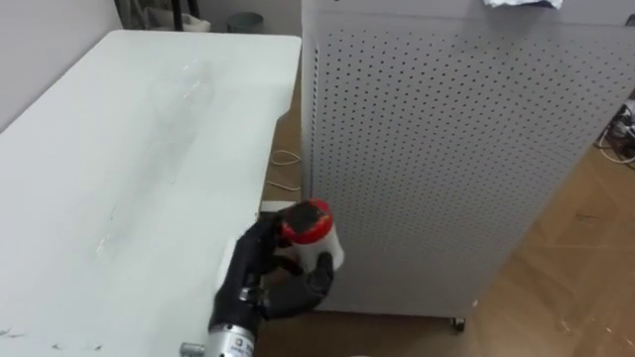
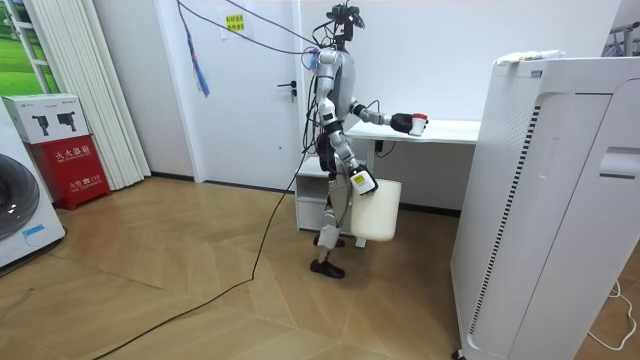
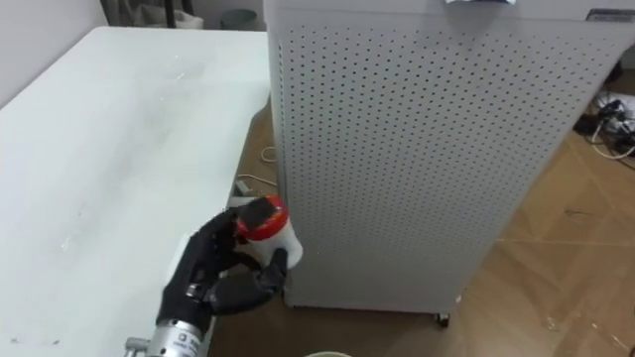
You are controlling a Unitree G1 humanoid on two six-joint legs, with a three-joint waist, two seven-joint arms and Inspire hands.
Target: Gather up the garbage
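- The left hand [image 1: 260, 270] hides part of the red-capped bottle [image 1: 310, 224] below its cap.
- A white crumpled thing [image 1: 521, 3] on the perforated cabinet [image 1: 446, 149] is cut by the top edge.
- The surface [image 1: 129, 169] runs past the left and bottom edges.

Smooth matt white table [image 1: 129, 149], faintly scuffed; matt grey perforated metal cabinet [image 1: 446, 149]; satin wood floor [image 1: 575, 258]; white plastic container [image 1: 323, 244], glossy red cap [image 1: 306, 222].
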